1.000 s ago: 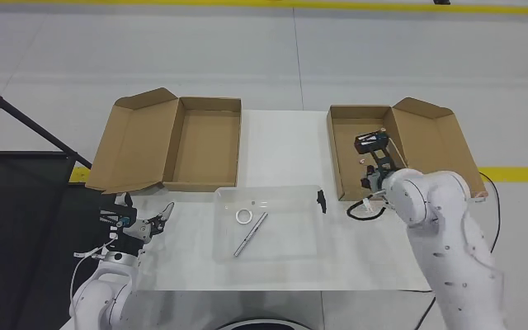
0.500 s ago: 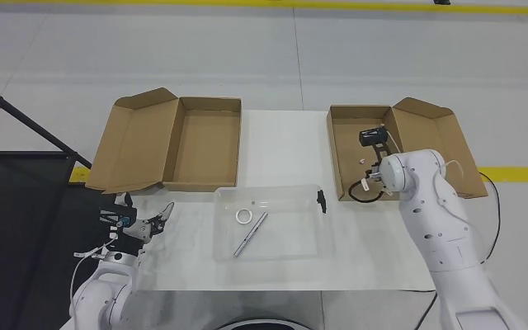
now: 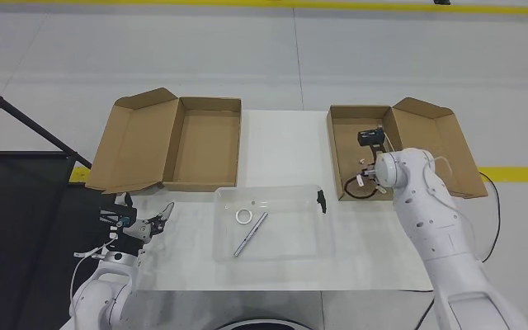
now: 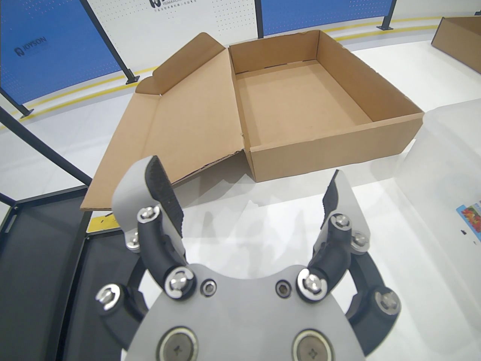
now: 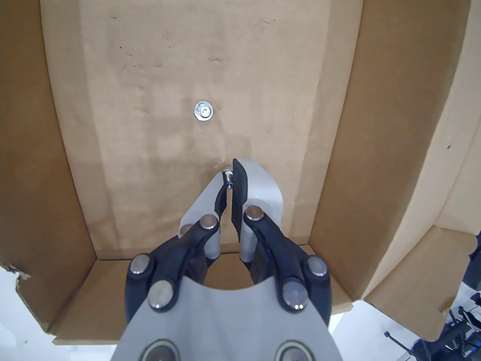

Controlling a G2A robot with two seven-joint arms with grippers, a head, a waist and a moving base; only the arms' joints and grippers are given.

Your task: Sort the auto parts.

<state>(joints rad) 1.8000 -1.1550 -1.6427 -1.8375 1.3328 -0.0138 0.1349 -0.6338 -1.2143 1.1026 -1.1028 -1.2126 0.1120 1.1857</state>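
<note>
My right gripper (image 5: 229, 180) hangs high over the right cardboard box (image 3: 340, 153), shut on a small metal bolt (image 5: 227, 175) pinched at the fingertips. A flanged metal nut (image 5: 203, 110) lies on the box floor a little ahead of it. A clear plastic bin (image 3: 268, 190) at the table's middle holds a white ring (image 3: 243, 216) and a metal rod (image 3: 249, 234). My left gripper (image 4: 246, 174) stands open and empty near the table's front left corner, short of the left cardboard box (image 4: 300, 91), which is empty.
A black clip (image 3: 321, 200) sits on the bin's right rim. Both boxes have their lids folded outward. A black frame (image 4: 45, 227) borders the table's left edge. Bare white tabletop (image 3: 285, 148) lies between the two boxes.
The right arm has swung its elbow in and carried the bolt slightly deeper over the right box. The left arm has kept still.
</note>
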